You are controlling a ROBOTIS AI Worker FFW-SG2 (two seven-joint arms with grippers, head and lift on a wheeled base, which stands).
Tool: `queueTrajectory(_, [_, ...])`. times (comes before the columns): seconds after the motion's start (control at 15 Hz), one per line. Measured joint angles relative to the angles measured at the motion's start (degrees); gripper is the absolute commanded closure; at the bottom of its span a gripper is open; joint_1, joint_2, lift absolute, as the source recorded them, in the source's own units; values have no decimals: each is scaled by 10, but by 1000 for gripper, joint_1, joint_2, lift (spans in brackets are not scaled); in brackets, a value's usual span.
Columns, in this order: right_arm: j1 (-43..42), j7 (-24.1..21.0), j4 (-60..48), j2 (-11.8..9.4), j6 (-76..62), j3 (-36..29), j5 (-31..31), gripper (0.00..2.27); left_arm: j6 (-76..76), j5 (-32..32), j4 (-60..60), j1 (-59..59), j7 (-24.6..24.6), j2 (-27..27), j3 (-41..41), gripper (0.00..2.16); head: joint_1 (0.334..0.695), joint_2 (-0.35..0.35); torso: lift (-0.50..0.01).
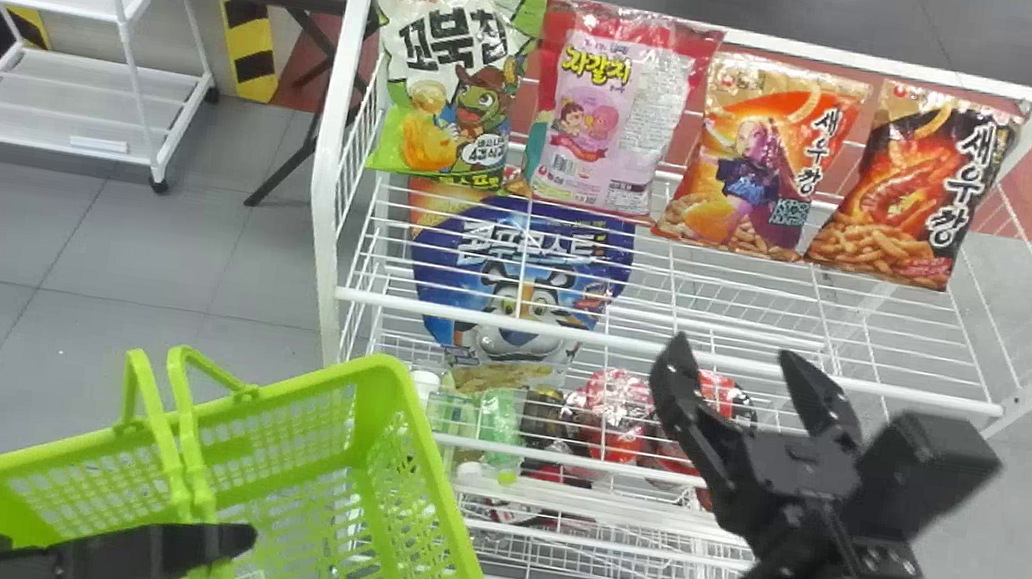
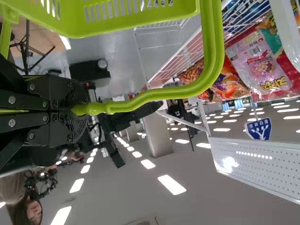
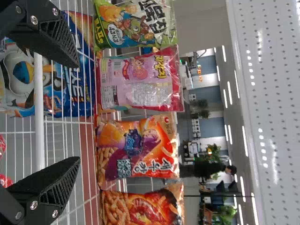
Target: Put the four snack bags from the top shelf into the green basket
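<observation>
Likely next item: orange snack bag, third from left, top shelf, long axis roughly upright. Bearing: ahead of the right gripper, the nearer one, beyond the shelf's front rail. Right jaws: wide, empty, spread side to side, aimed between it and the pink snack bag. Left gripper: jaws shut at the basket handle; green basket lower left.

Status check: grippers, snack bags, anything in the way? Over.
Left gripper shut at lime-green plastic basket handle. Right gripper open, empty, facing white wire rack. All four colourful, glossy snack bags on top shelf. Front rail may need clearing.
</observation>
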Motion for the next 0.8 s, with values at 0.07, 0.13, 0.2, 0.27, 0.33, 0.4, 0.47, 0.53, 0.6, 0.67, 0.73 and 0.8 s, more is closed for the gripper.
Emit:
queueTrajectory(0.07, [-31,-2,19,0,24,12,-1,124,0,-1,0,0,0,0,-4,2148,695,-32,0])
queueTrajectory(0.13, [-68,-5,43,0,43,29,-3,127,0,-3,0,1,0,0,-9,2148,695,6,0])
queueTrajectory(0.2, [-106,-9,69,0,55,49,-4,127,0,-4,0,1,0,0,-12,2148,695,29,0])
queueTrajectory(0.27, [-138,-11,89,0,65,66,-4,127,0,-4,0,2,0,0,-15,2148,695,54,0])
queueTrajectory(0.33, [-173,-19,111,0,80,86,-5,127,0,-4,0,1,0,1,-17,2148,695,77,0])
queueTrajectory(0.4, [-208,-31,134,0,91,108,-4,127,0,-4,0,-1,0,2,-18,2148,695,98,0])
queueTrajectory(0.47, [-239,-43,159,0,96,127,-2,127,0,-5,1,-3,0,2,-19,2148,695,117,0])
queueTrajectory(0.53, [-275,-55,193,0,97,146,-2,127,0,-5,1,-6,0,3,-19,2148,695,133,0])
queueTrajectory(0.6, [-311,-66,229,0,95,164,-3,127,0,-7,3,-11,0,4,-20,2148,695,145,0])
queueTrajectory(0.67, [-342,-70,264,0,89,175,-4,127,0,-9,4,-15,0,4,-22,2148,695,160,0])
queueTrajectory(0.73, [-378,-72,308,0,76,184,-5,127,0,-13,6,-19,0,4,-23,2148,695,163,0])
queueTrajectory(0.8, [-412,-72,356,0,55,191,-6,127,0,-16,7,-21,0,5,-24,2148,695,162,0])
